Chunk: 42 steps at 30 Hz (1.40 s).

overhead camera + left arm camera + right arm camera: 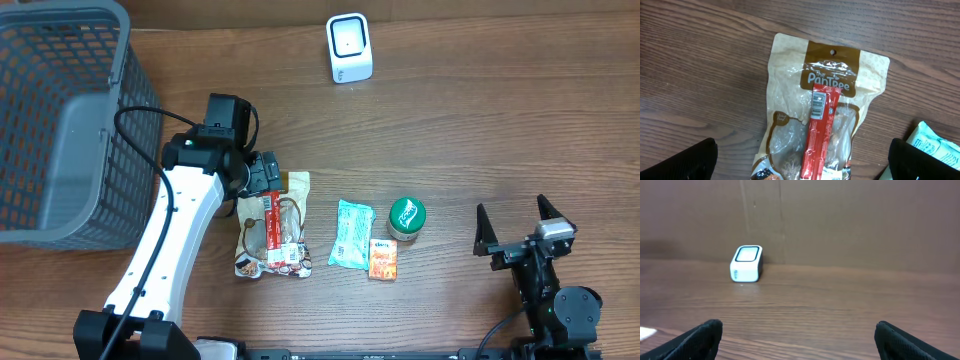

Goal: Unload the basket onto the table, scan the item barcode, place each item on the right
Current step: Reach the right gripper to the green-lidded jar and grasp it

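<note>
Desk point(500, 100) contents, your left to your right:

1. Grey basket point(60, 120), far left edge; probably the drop point for finished goods, so it sits clear of the row.
2. Left hand point(264, 180); poised over the top of the tan pouch, released, fingers spread wide and grasping nothing; its wrist view looks straight down on the packaging, which suggests it is lining up a pick.
3. Tan pouch point(290, 235); flat on the desk, hang-hole end toward the far side.
4. Red stick point(272, 218); lies lengthwise on the pouch, touching it, barcode point(818, 103) facing up; it is in neither hand.
5. Teal packet point(352, 233); flat, just right of the pouch.
6. Scanner point(349, 47); white, upright, well beyond the row at the far edge; any item must be carried to it, code toward its window.
7. Orange box point(382, 258); flat, near the teal packet.
8. Green-lidded jar point(406, 217); upright, touching or just behind the box.
9. Right hand point(515, 228); parked right, open, empty; facing the scanner.
</note>
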Tool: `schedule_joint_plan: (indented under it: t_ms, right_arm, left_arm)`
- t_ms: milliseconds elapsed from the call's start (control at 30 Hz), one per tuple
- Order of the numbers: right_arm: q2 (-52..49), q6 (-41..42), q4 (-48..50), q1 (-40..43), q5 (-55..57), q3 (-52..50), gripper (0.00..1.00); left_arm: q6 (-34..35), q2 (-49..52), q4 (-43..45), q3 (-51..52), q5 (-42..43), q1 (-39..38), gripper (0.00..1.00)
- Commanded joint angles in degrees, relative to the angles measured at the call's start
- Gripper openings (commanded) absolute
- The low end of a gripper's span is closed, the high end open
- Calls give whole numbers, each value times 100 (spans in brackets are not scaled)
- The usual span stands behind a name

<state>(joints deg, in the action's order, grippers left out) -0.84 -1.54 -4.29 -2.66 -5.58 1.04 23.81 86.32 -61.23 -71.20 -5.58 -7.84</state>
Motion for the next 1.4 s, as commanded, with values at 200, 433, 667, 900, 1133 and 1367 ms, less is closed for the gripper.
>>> schedule_joint_plan:
  t_ms: [200,433,667,900,1133,1367]
  right_arm:
    - [46,1753,-236,15,7,385,100]
    - [-507,2424,-1027,15,28,1880,100]
    - [-2155,2424,-2433,15,52,4240,100]
    - [-4308,2404,-4629,13,37,6870,100]
    - [-5759,2430,-5241,13,-162,7807,100]
    - [-6710,2430,-5558,-2,-1062,7807,86]
  left_arm:
    - [61,15,0,-118,28,-7,100]
    - [61,15,0,-118,28,-7,100]
    - [61,15,0,-118,28,-7,100]
    - [61,15,0,-118,28,-7,100]
    - [61,15,0,-118,28,-7,100]
    - [61,15,0,-118,28,-7,100]
